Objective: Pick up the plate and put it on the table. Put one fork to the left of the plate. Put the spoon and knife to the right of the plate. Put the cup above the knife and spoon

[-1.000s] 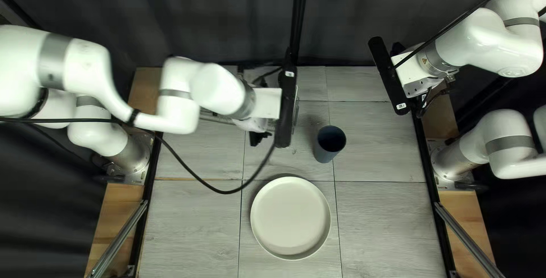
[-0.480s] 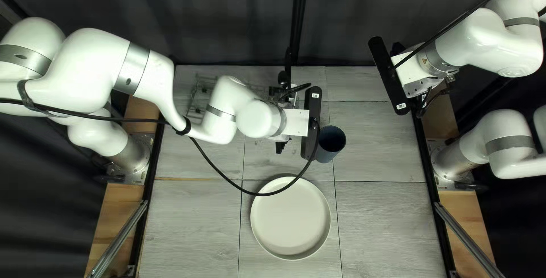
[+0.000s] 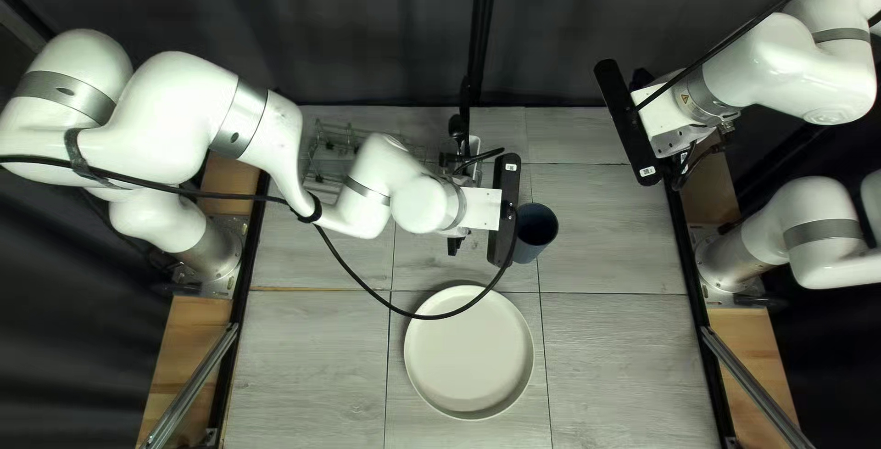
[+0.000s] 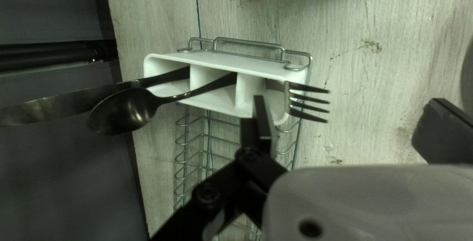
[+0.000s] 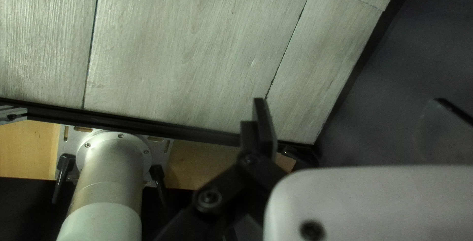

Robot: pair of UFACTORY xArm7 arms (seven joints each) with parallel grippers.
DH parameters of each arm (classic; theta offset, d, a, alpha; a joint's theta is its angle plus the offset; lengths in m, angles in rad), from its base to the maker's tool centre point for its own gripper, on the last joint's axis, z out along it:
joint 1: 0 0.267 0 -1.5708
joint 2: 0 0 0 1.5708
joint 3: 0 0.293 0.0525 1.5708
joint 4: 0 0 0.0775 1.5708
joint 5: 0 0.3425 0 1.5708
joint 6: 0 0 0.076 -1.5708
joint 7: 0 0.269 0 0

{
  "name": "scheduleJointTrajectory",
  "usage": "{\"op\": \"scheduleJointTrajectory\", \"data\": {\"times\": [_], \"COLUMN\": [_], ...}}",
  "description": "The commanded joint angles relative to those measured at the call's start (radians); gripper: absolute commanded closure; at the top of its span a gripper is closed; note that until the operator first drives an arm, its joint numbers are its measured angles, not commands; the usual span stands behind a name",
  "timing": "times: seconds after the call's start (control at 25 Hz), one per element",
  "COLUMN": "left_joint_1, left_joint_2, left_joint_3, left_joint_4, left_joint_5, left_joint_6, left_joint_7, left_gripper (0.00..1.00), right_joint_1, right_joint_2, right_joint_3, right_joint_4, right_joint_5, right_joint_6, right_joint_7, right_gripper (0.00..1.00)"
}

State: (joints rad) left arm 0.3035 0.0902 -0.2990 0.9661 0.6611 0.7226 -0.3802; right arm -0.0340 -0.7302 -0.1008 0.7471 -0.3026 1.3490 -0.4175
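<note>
With the fingers of our left gripper [image 4: 348,102] and right gripper [image 5: 348,102] spread, we expect the fork [image 4: 287,98], jutting head-first from an end compartment of the white holder [image 4: 236,64], to be light, stiff and slippery, best pinched across its head.

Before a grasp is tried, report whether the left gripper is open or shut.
Open: the left gripper has its fingers wide apart, and the fork seen between them is not clamped.
</note>
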Motion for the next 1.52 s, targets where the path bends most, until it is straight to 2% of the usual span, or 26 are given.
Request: {"op": "scheduleJointTrajectory", "data": {"times": [0.04,0.48,0.52,0.56,0.6,0.64,1.08,1.52], "left_joint_1": [0.006,0.027,0.03,0.031,0.034,0.036,0.041,0.009], "left_joint_2": [0.004,0.008,0.016,0.019,0.019,0.017,0.011,-0.155], "left_joint_3": [0.005,0.017,0.02,0.022,0.023,0.024,0.024,-0.007], "left_joint_4": [0.001,-0.03,-0.028,-0.027,-0.03,-0.033,-0.03,0.052], "left_joint_5": [0.001,-0.007,-0.003,-0.001,-0.002,-0.005,-0.026,-0.14], "left_joint_6": [-0.01,-0.076,-0.085,-0.088,-0.095,-0.098,-0.097,0.134], "left_joint_7": [0.007,0.033,0.034,0.034,0.039,0.044,0.055,0.106], "left_gripper": [0.0,0.0,0.12,0.38,0.86,1.0,1.0,1.0], "right_joint_1": [0.0,0.0,0.0,0.0,0.0,0.0,0.0,0.0], "right_joint_2": [0.0,0.0,0.0,0.0,0.0,0.0,0.0,0.0], "right_joint_3": [0.0,0.0,0.0,0.0,0.0,0.0,0.0,0.0], "right_joint_4": [0.0,0.0,0.0,0.0,0.0,0.0,0.0,0.0], "right_joint_5": [0.0,0.0,0.0,0.0,0.0,0.0,0.0,0.0], "right_joint_6": [0.0,0.0,0.0,0.0,0.0,0.0,0.0,0.0], "right_joint_7": [0.0,0.0,0.0,0.0,0.0,0.0,0.0,0.0], "right_gripper": [0.0,0.0,0.0,0.0,0.0,0.0,0.0,0.0]}}
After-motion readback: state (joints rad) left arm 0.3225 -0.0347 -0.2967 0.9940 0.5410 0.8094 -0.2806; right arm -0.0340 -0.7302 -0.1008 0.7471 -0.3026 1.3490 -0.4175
